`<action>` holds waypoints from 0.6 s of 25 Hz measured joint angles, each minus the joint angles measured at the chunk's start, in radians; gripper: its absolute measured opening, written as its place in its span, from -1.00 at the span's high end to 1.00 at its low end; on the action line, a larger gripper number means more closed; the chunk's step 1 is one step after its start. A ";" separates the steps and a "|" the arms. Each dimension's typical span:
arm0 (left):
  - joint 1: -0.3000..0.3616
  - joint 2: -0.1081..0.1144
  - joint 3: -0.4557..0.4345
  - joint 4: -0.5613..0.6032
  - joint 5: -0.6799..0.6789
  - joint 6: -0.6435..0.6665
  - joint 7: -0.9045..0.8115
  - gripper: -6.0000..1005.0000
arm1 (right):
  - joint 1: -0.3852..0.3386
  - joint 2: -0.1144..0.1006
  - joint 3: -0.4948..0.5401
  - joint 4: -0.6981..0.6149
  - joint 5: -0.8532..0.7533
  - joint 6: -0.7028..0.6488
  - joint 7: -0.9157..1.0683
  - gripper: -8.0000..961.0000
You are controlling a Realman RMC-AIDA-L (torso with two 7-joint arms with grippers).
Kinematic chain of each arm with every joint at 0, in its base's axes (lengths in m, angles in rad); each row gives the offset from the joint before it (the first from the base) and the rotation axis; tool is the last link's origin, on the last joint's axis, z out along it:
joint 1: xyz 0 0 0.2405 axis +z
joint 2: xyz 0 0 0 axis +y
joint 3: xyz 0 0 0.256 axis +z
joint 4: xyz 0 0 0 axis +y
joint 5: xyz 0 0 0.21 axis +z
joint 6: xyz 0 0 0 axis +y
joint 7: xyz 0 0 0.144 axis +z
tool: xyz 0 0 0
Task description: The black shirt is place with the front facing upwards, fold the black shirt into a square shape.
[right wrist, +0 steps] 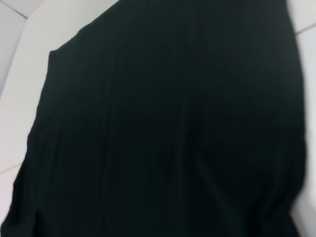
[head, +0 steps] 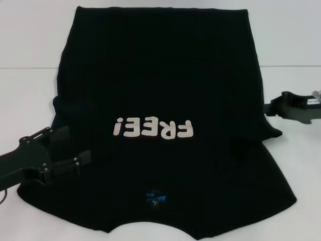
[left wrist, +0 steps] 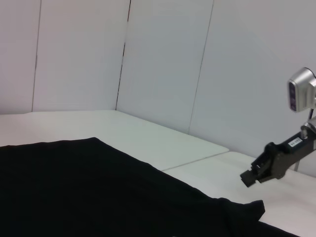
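Flat, black shirt (head: 165,90) between left gripper (head: 70,150) and right gripper (head: 265,107)

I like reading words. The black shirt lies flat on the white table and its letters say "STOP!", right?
Not quite. The black shirt does lie flat on the white table, but its letters say "FREE!", seen upside down in the head view.

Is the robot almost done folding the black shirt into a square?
Not yet. The black shirt lies flat, print up, with no fold made. The left gripper is open over the sleeve on its side; the right gripper is at the other edge. All the folding is left.
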 joint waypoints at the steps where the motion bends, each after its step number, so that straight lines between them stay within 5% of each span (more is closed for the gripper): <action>1: 0.000 0.000 0.000 -0.001 0.000 0.000 0.000 -0.88 | -0.006 -0.009 0.001 0.002 -0.001 -0.015 0.000 0.78; 8: -0.009 0.002 -0.013 -0.001 0.000 0.004 -0.048 -0.88 | -0.034 -0.047 0.002 -0.020 -0.035 -0.107 0.006 0.69; 10: -0.011 0.004 -0.022 -0.001 0.000 0.003 -0.053 -0.88 | -0.027 -0.049 0.002 -0.023 -0.074 -0.110 0.010 0.22; 15: -0.017 0.008 -0.024 0.005 0.001 -0.010 -0.071 -0.88 | 0.004 -0.045 0.000 -0.027 -0.166 -0.102 0.044 -0.20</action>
